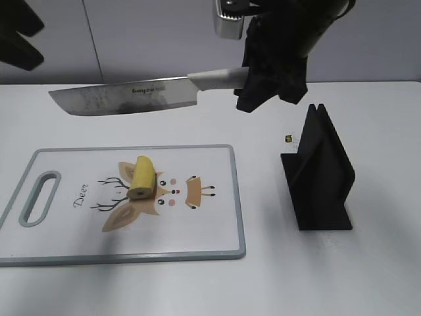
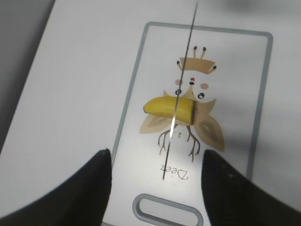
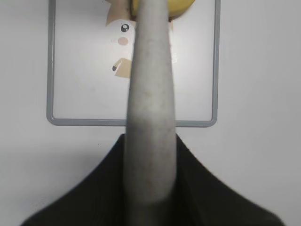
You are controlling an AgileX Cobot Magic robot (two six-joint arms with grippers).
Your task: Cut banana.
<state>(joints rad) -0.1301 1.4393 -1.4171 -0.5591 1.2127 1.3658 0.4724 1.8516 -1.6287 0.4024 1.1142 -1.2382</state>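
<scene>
One short yellow banana piece (image 1: 143, 176) lying on one white plastic cutting board with grey rim (image 1: 217, 250), centre-left. One steel cleaver with pale grey handle (image 1: 122, 96) held level above, clenched in right gripper (image 1: 253, 79). Left gripper (image 2: 155, 188) spread apart, empty. One black knife stand (image 1: 319, 174) at right.

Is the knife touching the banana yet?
No, the knife hangs in the air well above the banana on the cutting board.

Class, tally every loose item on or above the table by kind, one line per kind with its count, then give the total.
Banana piece: 1
Cutting board: 1
Knife: 1
Black knife stand: 1
Small dark speck beside the stand, too small to identify: 1
Total: 5
</scene>
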